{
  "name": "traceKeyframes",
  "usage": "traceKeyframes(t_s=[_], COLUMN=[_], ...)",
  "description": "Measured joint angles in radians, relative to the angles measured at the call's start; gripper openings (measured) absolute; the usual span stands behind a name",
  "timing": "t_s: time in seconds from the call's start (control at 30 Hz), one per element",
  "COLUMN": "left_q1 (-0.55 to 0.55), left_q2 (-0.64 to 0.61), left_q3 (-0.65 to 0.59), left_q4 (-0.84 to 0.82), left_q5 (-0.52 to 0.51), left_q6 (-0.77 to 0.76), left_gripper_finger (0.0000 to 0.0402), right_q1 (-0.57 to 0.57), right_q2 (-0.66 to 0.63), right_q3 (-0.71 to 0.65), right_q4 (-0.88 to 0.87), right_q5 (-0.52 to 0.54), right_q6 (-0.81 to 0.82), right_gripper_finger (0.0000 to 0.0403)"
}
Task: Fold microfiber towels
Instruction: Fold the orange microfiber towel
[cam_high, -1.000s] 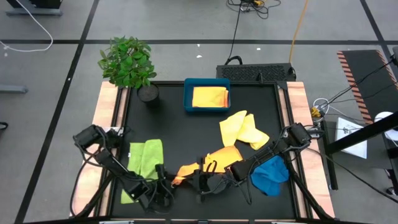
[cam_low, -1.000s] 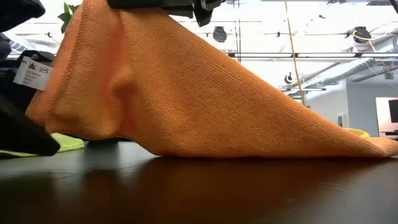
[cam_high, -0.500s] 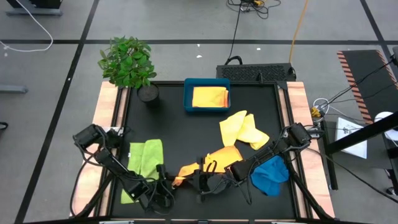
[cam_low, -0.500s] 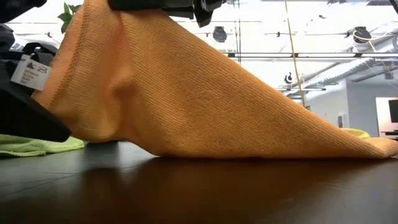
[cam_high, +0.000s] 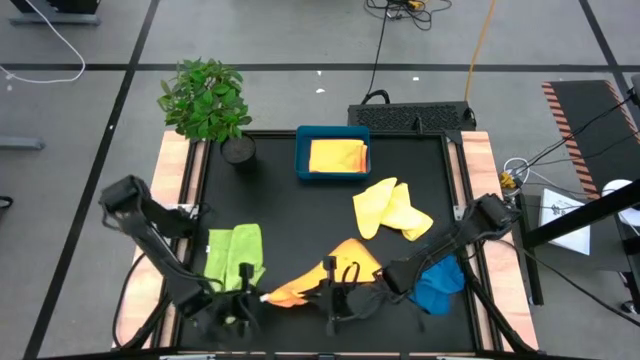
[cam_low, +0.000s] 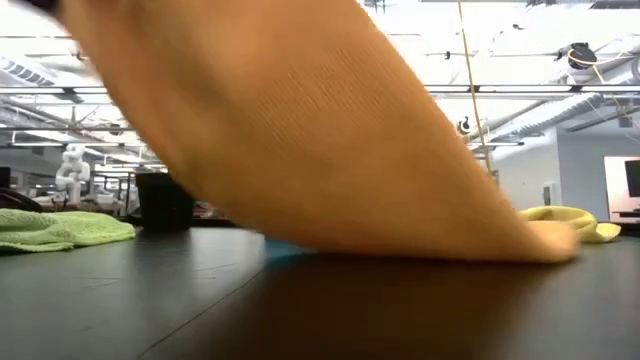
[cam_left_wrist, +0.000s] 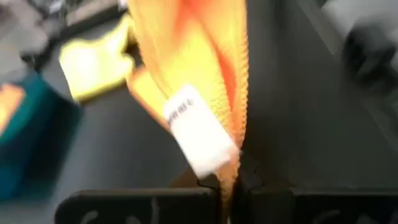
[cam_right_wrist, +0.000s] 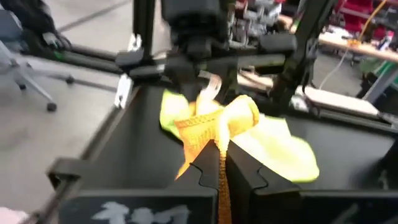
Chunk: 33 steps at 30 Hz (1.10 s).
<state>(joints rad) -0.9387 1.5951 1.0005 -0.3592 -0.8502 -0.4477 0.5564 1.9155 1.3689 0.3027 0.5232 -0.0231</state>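
No writing could be read anywhere. A white care tag (cam_left_wrist: 200, 135) was sewn to the edge of the orange towel (cam_left_wrist: 205, 56), but its print was too blurred to make out. Nothing else on the tabletop (cam_high: 290, 215) carried legible text, numbers or signs.
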Motion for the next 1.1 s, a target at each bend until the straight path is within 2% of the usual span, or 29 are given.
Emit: traceKeyframes(t_s=[0.2,0.4,0.67,0.93,1.1], left_q1=[-0.049,-0.079,-0.089,-0.096,-0.072], left_q2=[-0.145,-0.16,-0.128,-0.128,-0.129], left_q3=[0.134,0.283,0.388,0.475,0.509], left_q4=[-0.075,-0.1,-0.114,-0.15,-0.272], left_q5=[-0.018,0.005,0.121,0.123,0.116], left_q6=[0.168,0.289,0.292,0.309,0.257], left_gripper_finger=[0.0005,0.0004,0.0004,0.0008,0.0009], right_q1=[0.042,0.084,0.131,0.144,0.124], right_q2=[-0.111,-0.173,-0.176,-0.201,-0.209], right_q3=[0.0,0.001,0.001,0.001,0.001], right_q4=[0.01,0.043,0.146,0.22,0.208], right_q5=[0.0,0.0,-0.055,-0.074,-0.058], right_q6=[-0.04,-0.07,-0.069,-0.105,-0.076], right_gripper_finger=[0.0,0.0,0.0,0.0,0.0])
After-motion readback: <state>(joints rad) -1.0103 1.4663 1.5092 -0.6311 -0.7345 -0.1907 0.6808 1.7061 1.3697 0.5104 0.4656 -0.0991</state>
